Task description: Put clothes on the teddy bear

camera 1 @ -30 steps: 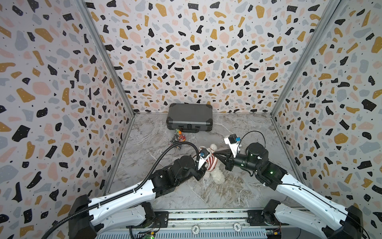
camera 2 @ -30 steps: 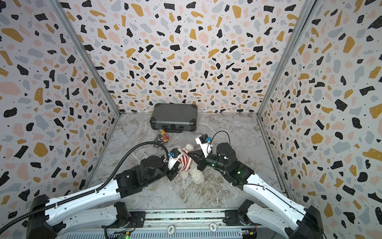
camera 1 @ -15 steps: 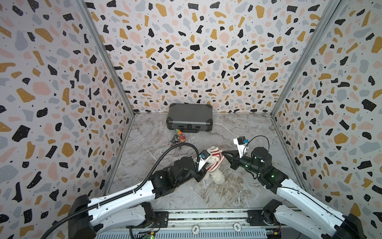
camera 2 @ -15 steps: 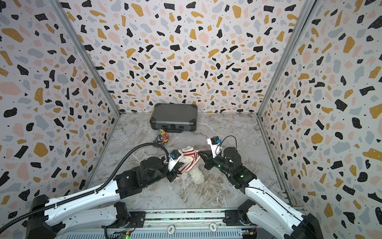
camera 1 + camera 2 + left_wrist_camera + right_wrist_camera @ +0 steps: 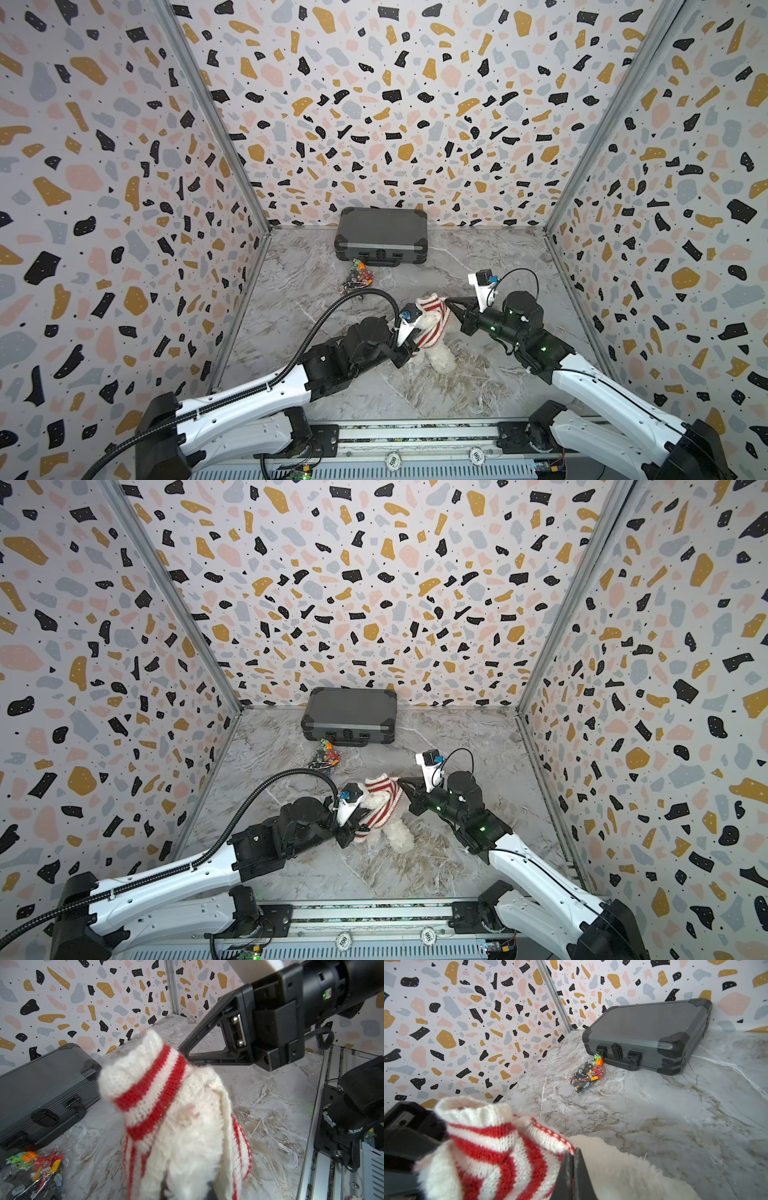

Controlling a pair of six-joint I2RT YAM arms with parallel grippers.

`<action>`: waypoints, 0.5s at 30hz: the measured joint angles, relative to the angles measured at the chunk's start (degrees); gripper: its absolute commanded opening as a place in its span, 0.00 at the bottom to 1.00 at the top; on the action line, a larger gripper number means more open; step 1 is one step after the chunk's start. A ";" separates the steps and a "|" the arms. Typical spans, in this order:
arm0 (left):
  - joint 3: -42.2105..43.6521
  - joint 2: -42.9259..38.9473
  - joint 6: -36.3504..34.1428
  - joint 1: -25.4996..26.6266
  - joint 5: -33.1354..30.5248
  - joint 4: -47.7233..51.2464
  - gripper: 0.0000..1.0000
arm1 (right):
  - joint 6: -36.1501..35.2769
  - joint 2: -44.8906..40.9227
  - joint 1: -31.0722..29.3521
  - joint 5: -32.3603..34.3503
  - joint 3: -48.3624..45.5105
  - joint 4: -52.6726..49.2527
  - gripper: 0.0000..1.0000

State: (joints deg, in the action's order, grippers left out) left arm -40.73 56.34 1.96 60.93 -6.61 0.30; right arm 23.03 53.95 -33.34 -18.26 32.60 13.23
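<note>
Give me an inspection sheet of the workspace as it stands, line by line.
Surface: marbled tabletop, streaky near the front.
Job's things: teddy bear held up mid-table, striped sweater over its upper part, legs bare.
Clutter: closed grey case at the back wall; bag of toy bricks before it.
Grippers: left gripper shut on the bear's white fur; right gripper shut on the sweater's upper edge.
Cables: black conduit arching over the left arm; thin loop at the right wrist.
Surroundings: terrazzo-print walls on three sides.

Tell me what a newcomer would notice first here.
The red-and-white striped sweater mid-table, partly over the white teddy bear, with the left gripper pinching the bear and the right gripper the sweater. Behind, a grey case sits against the back wall, a bag of toy bricks before it.
</note>
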 measured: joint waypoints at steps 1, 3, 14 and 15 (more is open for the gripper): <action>0.46 -0.52 0.26 0.00 0.04 -0.13 0.00 | 0.17 0.46 0.37 -0.11 -0.85 0.55 0.00; 1.16 -1.25 0.72 0.00 0.02 -0.50 0.00 | 0.55 1.64 0.72 -0.44 -2.25 1.20 0.00; 2.75 -2.36 9.09 0.26 -6.19 -3.34 0.00 | -0.11 -2.49 -2.97 -1.55 -4.33 -1.09 0.11; 2.71 -2.27 10.03 0.28 -6.54 -3.52 0.00 | -0.17 -3.82 -3.15 -1.68 -4.63 -1.27 0.17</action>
State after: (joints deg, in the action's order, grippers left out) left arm -38.02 54.06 11.99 61.21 -13.15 -3.22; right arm 22.85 50.13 -36.49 -19.94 27.97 11.97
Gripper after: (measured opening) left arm 0.097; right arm 0.071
